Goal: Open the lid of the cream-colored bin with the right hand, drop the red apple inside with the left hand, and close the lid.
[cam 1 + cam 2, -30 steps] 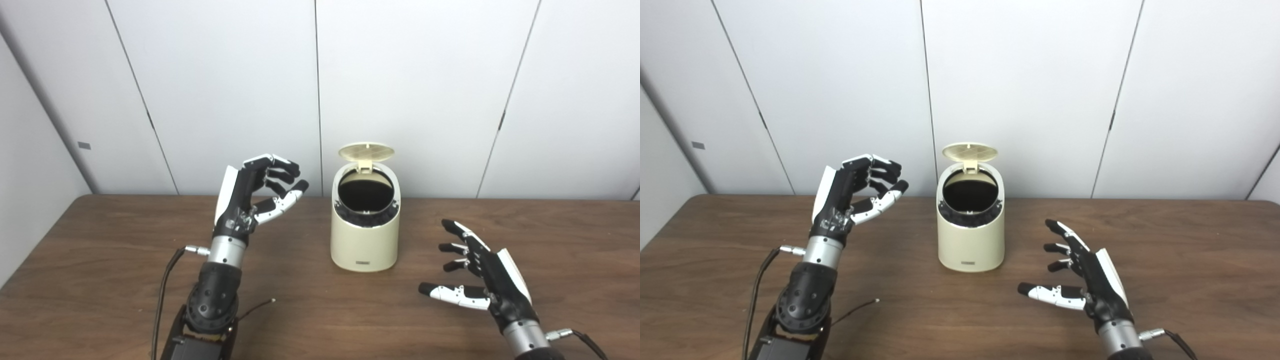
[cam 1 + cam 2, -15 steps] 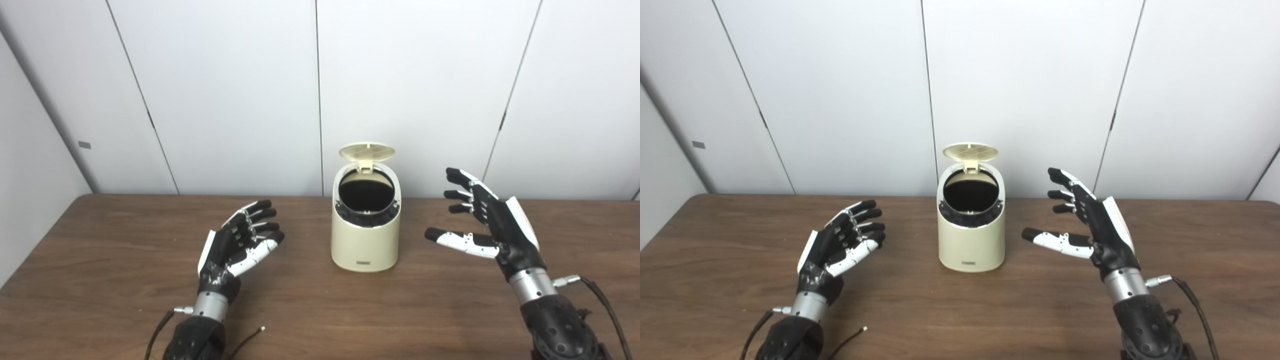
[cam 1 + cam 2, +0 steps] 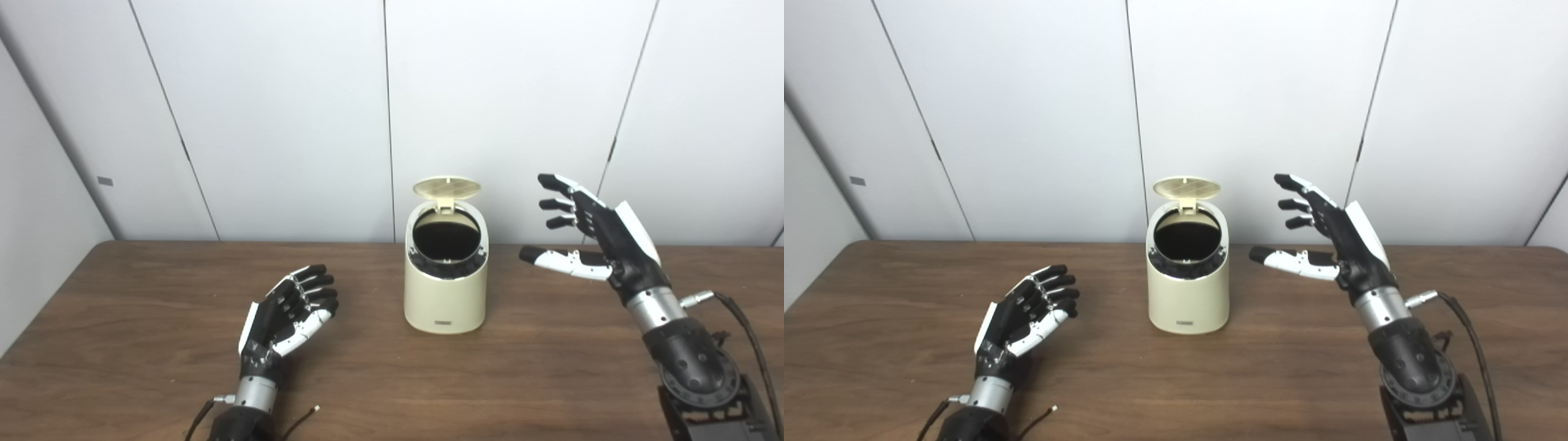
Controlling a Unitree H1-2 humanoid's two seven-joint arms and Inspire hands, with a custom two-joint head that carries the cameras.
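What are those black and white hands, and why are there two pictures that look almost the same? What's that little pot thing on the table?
Those are a robot's two hands. The two pictures come from two cameras on its head, side by side like eyes, so they show the same scene from spots a little apart. On the brown table stands a cream-colored bin. Its lid is flipped up at the back, so you can see the dark inside. The left hand is low over the table, fingers apart, holding nothing. The right hand is raised beside the bin, open and empty too. No apple shows in these pictures; it could be inside the bin, but it is too dark in there to tell.
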